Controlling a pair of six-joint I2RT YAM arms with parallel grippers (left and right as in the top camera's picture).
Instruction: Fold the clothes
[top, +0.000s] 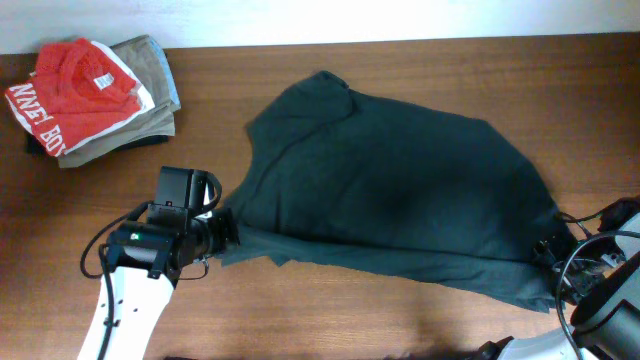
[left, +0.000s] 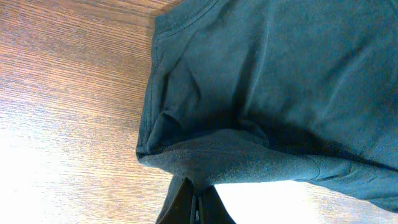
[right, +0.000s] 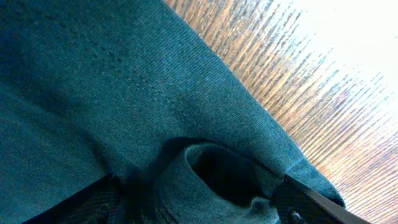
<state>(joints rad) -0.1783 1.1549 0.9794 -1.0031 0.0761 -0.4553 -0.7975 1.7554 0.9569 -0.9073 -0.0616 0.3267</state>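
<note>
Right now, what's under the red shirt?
A folded khaki garment lies under the red shirt, showing past its far and side edges. Something dark peeks out beneath the pile; the rest is covered.

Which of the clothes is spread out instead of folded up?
The dark green T-shirt, spread across the middle of the table. The red shirt and the khaki garment lie folded in a pile at the far left.
</note>
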